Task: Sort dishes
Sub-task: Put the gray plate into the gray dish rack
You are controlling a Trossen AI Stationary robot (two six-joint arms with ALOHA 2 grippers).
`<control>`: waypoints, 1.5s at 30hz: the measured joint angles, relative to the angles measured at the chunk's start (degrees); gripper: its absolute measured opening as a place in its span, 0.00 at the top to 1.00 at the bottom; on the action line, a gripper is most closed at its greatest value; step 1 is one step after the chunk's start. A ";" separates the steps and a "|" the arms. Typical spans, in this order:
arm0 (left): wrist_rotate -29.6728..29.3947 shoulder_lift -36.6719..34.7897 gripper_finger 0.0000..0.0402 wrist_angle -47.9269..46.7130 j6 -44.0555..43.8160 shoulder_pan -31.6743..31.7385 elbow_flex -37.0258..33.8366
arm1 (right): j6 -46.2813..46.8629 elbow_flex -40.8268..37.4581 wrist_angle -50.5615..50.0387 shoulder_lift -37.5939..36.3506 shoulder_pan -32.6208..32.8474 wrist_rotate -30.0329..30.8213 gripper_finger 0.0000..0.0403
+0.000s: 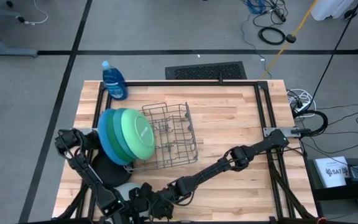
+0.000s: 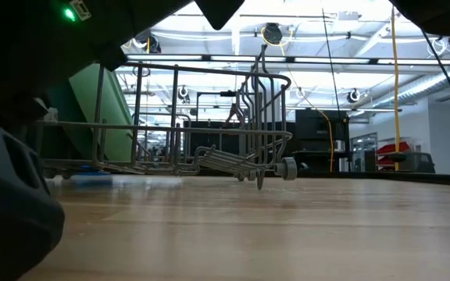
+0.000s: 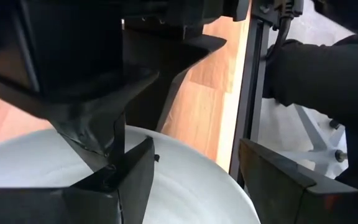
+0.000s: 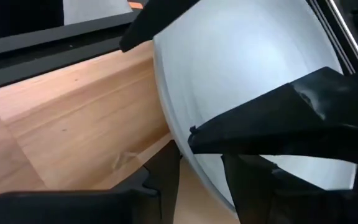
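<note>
The pale blue-white plate (image 3: pixel 185 193) (image 4: pixel 247 68) is at the table's near left edge, with both grippers on it. My left gripper (image 3: pixel 196 149) (image 1: pixel 126 202) straddles its rim. My right gripper (image 4: pixel 197 165) (image 1: pixel 149 202) is part open around the rim close beside it. The large blue plate (image 1: pixel 106 138), the dark green plate (image 1: pixel 118 132), the teal plate and the light green plate (image 1: pixel 138 134) stand on edge in the left end of the grey wire rack (image 1: pixel 173 137). The black plate (image 1: pixel 110 169) lies flat on the table beside my left arm. My left gripper has the plate's rim between its fingers, which slant down. One finger (image 3: pixel 126 180) lies on the upper face near the rim (image 3: pixel 166 162). The other finger (image 3: pixel 278 180) stands outside the rim; whether it touches does not show. My right gripper has the plate's rim (image 4: pixel 188 155) between its two parted fingers, one finger (image 3: pixel 98 118) over the upper face and one outside the rim. The fingers slant down. The plate sits tilted above the wood; whether any part rests on the table is hidden.
A blue soap bottle (image 1: pixel 114 81) stands at the far left corner. The rack (image 2: pixel 201 148) has free slots to the right of the four plates. A black frame rail (image 3: pixel 247 93) runs along the table edge beside the grippers. Bare wood (image 1: pixel 229 118) lies right of the rack.
</note>
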 joint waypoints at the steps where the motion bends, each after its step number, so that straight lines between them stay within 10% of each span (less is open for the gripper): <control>1: 0.11 0.00 0.43 -0.13 -0.02 0.01 0.00 | 0.15 0.02 -0.66 0.00 0.00 0.07 0.70; 9: 2.01 -0.02 0.43 -0.28 -0.09 0.17 0.00 | -1.21 0.07 -1.66 -0.09 -0.04 0.20 0.64; 20: 4.47 -0.61 0.43 0.05 -0.30 0.13 0.00 | -4.41 0.04 -2.61 -0.12 0.09 -0.13 0.97; 45: -0.95 -17.84 0.43 -5.32 9.23 0.08 -0.02 | -5.42 -0.22 -8.68 -3.62 3.80 1.71 0.99</control>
